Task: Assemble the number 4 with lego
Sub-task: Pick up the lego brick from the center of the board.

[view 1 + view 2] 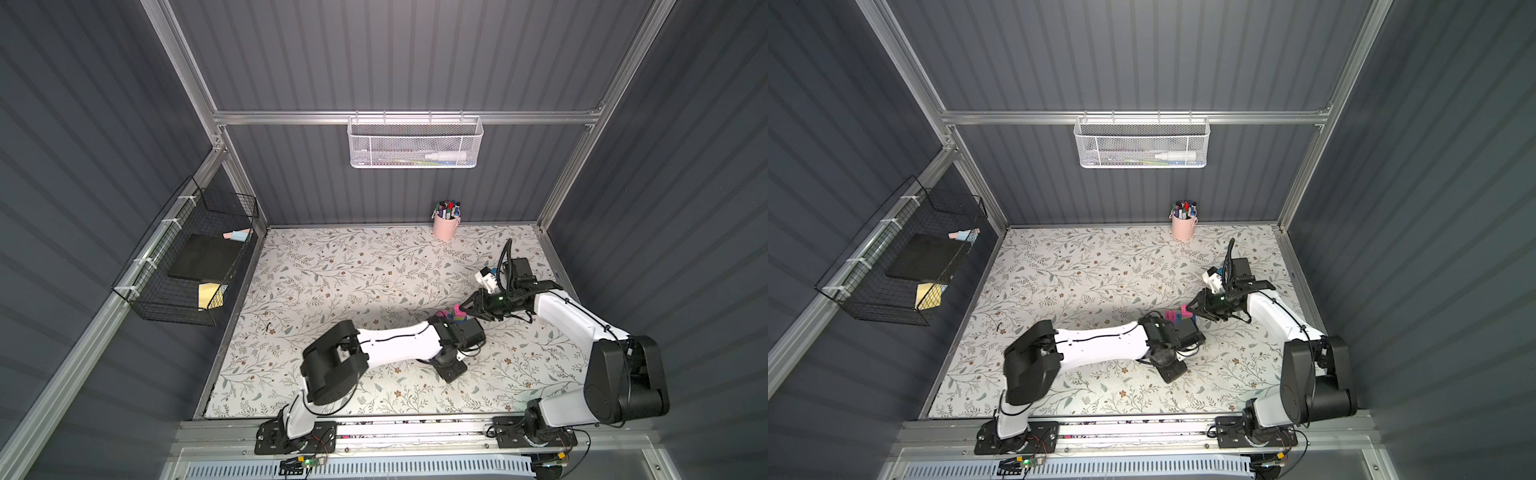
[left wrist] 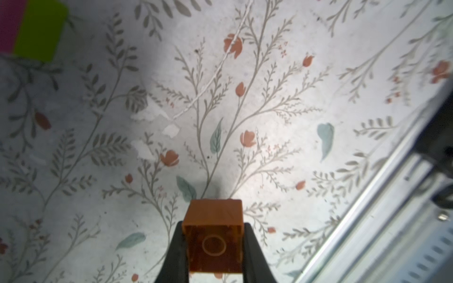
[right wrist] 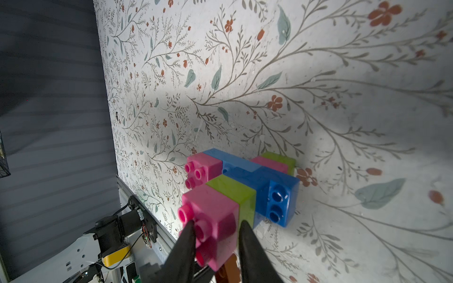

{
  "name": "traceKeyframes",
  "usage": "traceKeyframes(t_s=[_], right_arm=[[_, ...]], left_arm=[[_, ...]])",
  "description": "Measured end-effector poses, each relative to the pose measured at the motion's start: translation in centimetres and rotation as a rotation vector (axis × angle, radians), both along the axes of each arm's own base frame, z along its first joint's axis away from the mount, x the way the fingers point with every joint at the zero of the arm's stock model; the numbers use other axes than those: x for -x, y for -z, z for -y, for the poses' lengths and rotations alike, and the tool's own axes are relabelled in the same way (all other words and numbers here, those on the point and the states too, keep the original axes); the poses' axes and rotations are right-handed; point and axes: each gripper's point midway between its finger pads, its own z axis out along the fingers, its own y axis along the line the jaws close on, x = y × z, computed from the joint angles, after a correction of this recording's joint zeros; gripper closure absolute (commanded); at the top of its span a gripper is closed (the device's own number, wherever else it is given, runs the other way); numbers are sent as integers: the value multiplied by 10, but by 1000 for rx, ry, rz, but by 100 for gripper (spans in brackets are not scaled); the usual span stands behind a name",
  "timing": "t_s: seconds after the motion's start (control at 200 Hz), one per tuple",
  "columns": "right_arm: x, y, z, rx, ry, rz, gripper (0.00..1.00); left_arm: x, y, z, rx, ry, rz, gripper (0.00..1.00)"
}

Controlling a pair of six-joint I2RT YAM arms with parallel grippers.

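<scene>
**Bimanual lego assembly, both grippers loaded.** The left gripper (image 2: 213,226) is pressed in on 1 orange brick (image 2: 214,245), with 1 finger on each side wall. The brick's hollow underside faces the wrist camera, so its studs point away from the wrist. The right gripper (image 3: 217,224) pinches the pink end brick (image 3: 210,208) of the partly built number 4 (image 3: 247,181), with 2 fingers across that brick. In both top views the number 4 (image 1: 451,314) is held above the table (image 1: 332,270), right of centre, between the right gripper's tip and the left wrist. Its body stretches away from the right gripper, through a green brick (image 3: 232,193) to the long blue brick (image 3: 235,163), which lies across that line. An orange-brown shape (image 3: 228,269) shows just beside the pink end brick, probably the left gripper's load; whether they touch cannot be told. Only a green and pink edge of the number 4 (image 2: 36,29) reaches the border of the left wrist view, off the line of the fingers. The left arm therefore probably has to turn the studs toward the number 4 while the right arm braces it.
</scene>
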Motion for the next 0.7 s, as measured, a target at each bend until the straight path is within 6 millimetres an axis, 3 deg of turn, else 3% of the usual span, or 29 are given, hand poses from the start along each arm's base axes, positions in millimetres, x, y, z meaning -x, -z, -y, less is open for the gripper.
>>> traceKeyframes(t_s=[0.085, 0.13, 0.155, 0.2, 0.235, 0.26, 0.395, 0.52, 0.7], right_arm=[[0, 0, 0, 0, 0, -1, 69], [0, 0, 0, -1, 0, -1, 69], [0, 0, 0, -1, 0, -1, 69], [0, 0, 0, -1, -1, -1, 69], [0, 0, 0, -1, 0, -1, 69], [0, 0, 0, -1, 0, -1, 69], [0, 0, 0, -1, 0, -1, 69], [0, 0, 0, -1, 0, -1, 69], [0, 0, 0, -1, -1, -6, 69]], left_arm=[[-9, -15, -20, 125, -122, -105, 97], [-18, -19, -32, 194, -197, -159, 92], [-23, -20, -37, 233, -241, -193, 76], [-34, -19, -47, 296, -318, -248, 27], [-43, -15, -55, 339, -380, -292, 9], [-50, -12, -62, 359, -427, -314, 1], [-67, 7, -94, 368, -587, -372, 0], [-76, -13, -94, 393, -592, -306, 2], [-102, -41, -97, 379, -611, -104, 21]])
